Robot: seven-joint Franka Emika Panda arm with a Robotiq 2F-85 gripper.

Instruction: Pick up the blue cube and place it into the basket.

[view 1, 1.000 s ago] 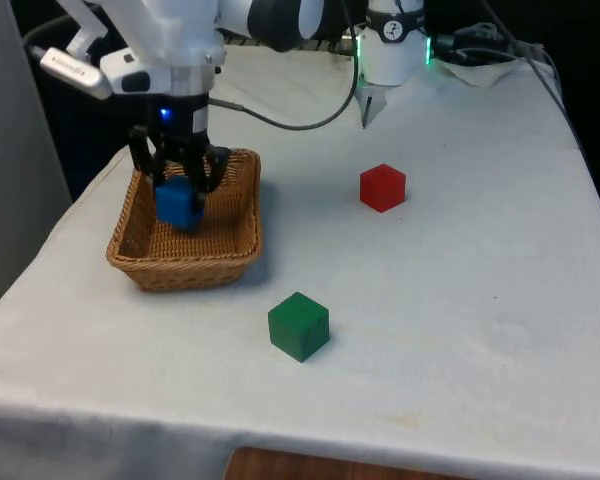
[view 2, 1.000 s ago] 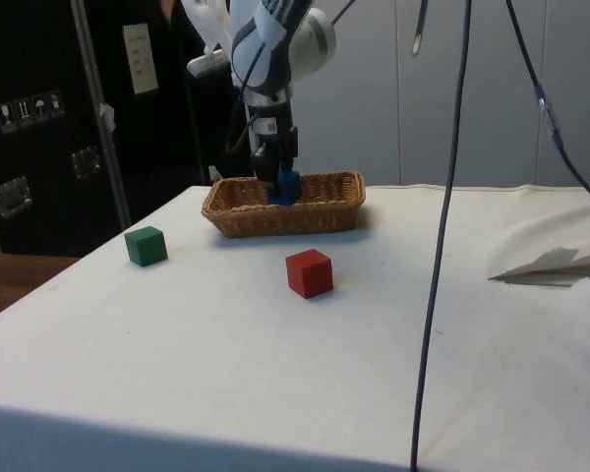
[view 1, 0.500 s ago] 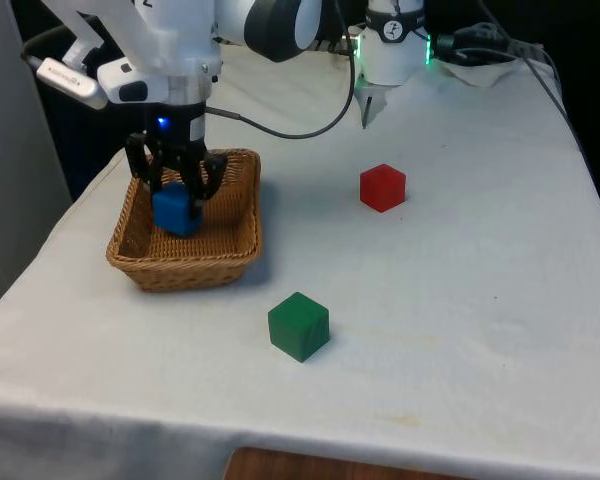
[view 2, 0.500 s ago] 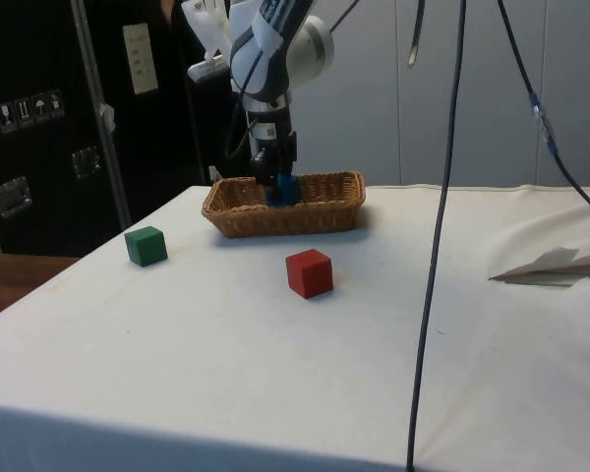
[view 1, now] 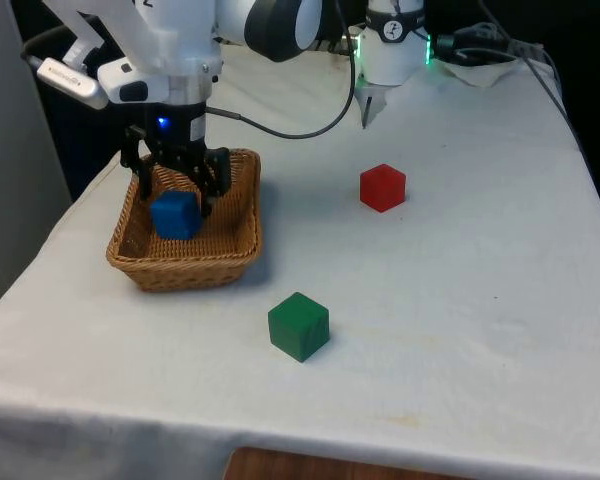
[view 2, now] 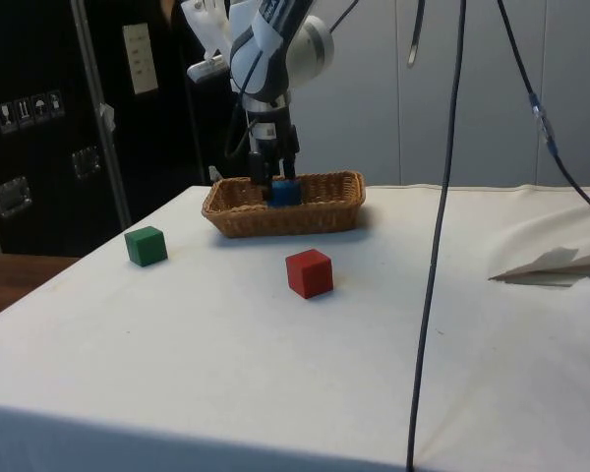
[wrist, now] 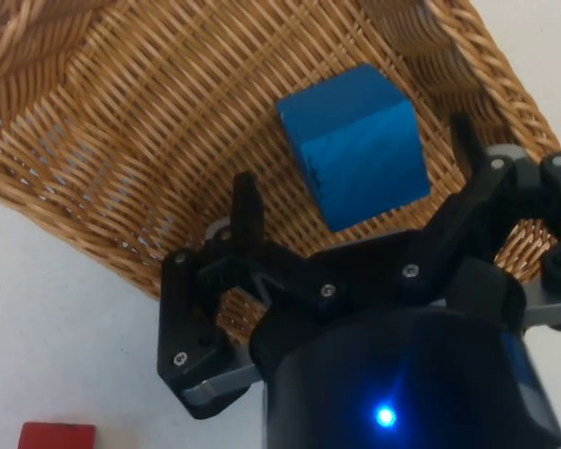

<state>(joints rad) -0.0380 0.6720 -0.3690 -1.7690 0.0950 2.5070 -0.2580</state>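
The blue cube (view 1: 175,214) lies inside the wicker basket (view 1: 185,272) at the front view's left. My gripper (view 1: 177,188) hangs just above it, open, with one finger on each side of the cube and apart from it. In the side view the cube (view 2: 284,193) shows over the basket's rim (view 2: 305,218), below the gripper (view 2: 275,167). The wrist view has the cube (wrist: 355,159) resting a little askew on the basket floor (wrist: 122,140), and a gap separates it from each finger (wrist: 248,201).
A red cube (view 1: 382,187) sits on the cloth towards the front view's right of the basket. A green cube (view 1: 299,326) lies nearer the table's front edge. Cables (view 2: 438,246) hang down in the side view, with crumpled cloth (view 2: 551,264) at the table's right side.
The gripper, shut on the blue cube a second ago, has opened and let it go. The cube now rests in the basket, a little lower.
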